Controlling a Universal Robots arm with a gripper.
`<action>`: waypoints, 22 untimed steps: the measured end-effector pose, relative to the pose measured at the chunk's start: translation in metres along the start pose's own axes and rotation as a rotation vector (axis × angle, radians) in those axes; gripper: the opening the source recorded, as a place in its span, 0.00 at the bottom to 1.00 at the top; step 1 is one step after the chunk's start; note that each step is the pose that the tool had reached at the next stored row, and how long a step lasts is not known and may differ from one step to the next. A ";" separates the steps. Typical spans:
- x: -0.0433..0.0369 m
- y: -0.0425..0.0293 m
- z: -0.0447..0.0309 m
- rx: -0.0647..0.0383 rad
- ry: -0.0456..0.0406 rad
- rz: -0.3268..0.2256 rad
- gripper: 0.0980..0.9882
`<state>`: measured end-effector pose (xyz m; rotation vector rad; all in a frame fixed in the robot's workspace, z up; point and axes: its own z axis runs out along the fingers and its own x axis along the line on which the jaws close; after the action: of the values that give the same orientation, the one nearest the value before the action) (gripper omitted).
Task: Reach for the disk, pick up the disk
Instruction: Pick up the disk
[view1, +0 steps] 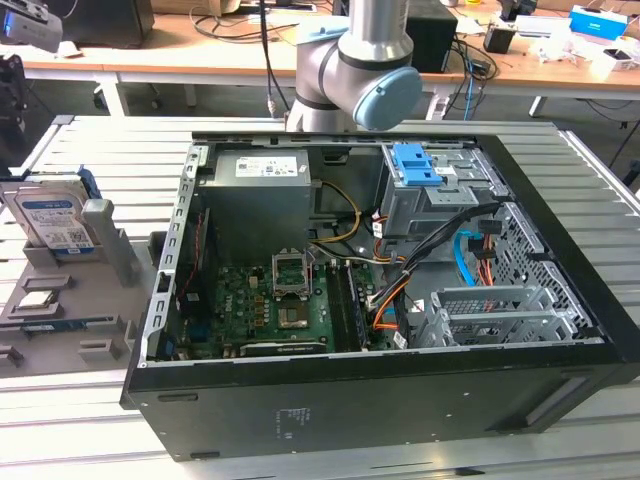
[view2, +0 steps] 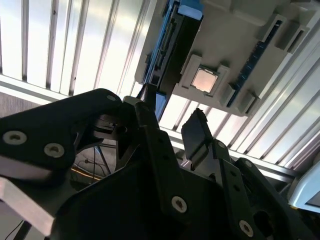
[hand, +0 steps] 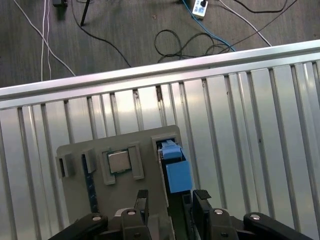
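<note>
On the slatted metal table, close to its edge at the exterior view's left, a grey holder is carrying the disk. The disk is standing upright and free in a slot at one end of the holder, its white-and-blue label facing the exterior camera and a blue rail running along its side. A small square processor chip is lying flat in a pocket of the same holder, near the disk's slot (a memory stick is sitting in a groove just past the chip). An open computer case is taking up the middle of the table, well apart from the disk, and a blue latch plate is sitting on its silver drive cage. The arm is rising behind the back edge of the case.

In both wrist views the gripper is hanging over the holder, looking down on it. Its two black fingers are spread apart, with nothing pinched between them. In the first wrist view the disk's blue frame is showing in line with the gap between the fingertips, and the chip is lying off to one side of that gap. In the second wrist view the disk's dark body and the chip are showing beyond the fingertips.
</note>
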<state>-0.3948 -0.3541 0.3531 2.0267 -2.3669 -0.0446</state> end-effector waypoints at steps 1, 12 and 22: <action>0.0000 0.0000 0.0016 0.000 0.0000 0.000 0.43; -0.0067 0.0081 0.0138 0.000 0.0016 -0.043 0.43; -0.0116 0.0080 0.0388 0.000 0.0039 -0.099 0.43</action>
<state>-0.4024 -0.3412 0.3145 2.1409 -2.2621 -0.0426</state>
